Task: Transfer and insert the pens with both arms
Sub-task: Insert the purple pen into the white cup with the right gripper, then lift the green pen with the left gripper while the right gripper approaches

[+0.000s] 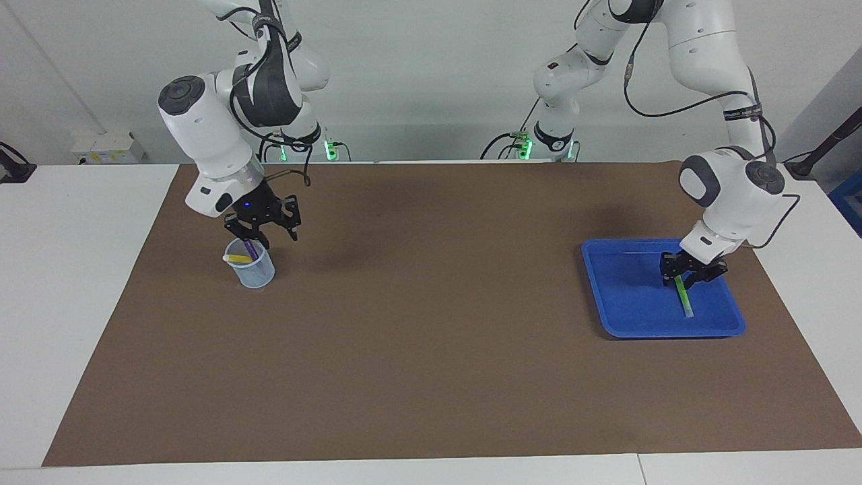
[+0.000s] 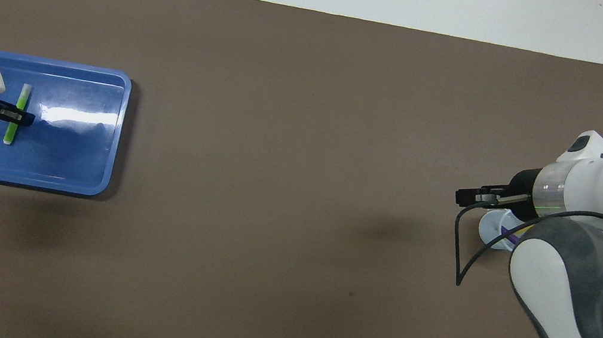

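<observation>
Slim green marker pen [image 1: 682,294] in shallow blue plastic tray [image 1: 623,306]: straddled by left tool [image 1: 681,275], grip undetermined. Right tool [image 1: 261,231], spread, above pale blue plastic cup [image 1: 254,271].

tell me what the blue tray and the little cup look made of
Blue tray: likely glossy moulded plastic, since light glares off its floor. Cup: apparently thin translucent plastic; the purple pen and yellow pen show through its open top.
</observation>
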Controlling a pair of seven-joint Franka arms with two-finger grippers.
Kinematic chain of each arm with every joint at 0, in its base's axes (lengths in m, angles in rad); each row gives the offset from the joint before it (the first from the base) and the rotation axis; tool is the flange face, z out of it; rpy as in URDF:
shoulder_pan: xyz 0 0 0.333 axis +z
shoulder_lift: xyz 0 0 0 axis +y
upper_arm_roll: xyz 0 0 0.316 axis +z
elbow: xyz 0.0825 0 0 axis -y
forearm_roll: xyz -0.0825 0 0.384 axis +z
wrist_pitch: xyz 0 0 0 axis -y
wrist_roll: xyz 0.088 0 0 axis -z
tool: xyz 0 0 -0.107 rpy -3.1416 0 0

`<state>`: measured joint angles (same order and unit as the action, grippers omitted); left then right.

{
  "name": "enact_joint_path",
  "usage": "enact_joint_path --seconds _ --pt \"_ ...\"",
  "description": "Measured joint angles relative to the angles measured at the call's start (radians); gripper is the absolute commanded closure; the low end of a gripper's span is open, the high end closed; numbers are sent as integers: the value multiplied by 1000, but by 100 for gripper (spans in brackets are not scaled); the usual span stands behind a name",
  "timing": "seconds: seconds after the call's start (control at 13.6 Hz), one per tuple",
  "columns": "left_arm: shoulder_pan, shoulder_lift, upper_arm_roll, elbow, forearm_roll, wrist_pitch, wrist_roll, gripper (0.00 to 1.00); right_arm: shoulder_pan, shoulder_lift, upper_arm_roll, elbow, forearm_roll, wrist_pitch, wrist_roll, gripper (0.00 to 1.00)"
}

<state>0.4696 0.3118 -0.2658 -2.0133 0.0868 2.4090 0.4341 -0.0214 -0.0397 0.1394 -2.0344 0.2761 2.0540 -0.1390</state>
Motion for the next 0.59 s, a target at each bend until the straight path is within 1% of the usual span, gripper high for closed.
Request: enact_joint_path --seconds 0.22,0.29,0.37,0.44,0.51,0.59 --pt "2 40 0 33 2 9 2 51 52 0 1 21 163 1 118 33" --pt "6 52 0 34 2 17 2 54 76 0 2 29 201 10 160 33" --pt "10 60 0 35 2 28 2 65 106 0 3 34 221 34 209 33" --pt "11 61 0 36 2 30 2 84 143 0 4 36 228 69 270 33" --pt "11 61 0 37 2 33 2 100 180 0 5 36 229 100 331 33" --pt "11 61 0 38 2 35 2 100 223 0 5 36 229 131 400 33"
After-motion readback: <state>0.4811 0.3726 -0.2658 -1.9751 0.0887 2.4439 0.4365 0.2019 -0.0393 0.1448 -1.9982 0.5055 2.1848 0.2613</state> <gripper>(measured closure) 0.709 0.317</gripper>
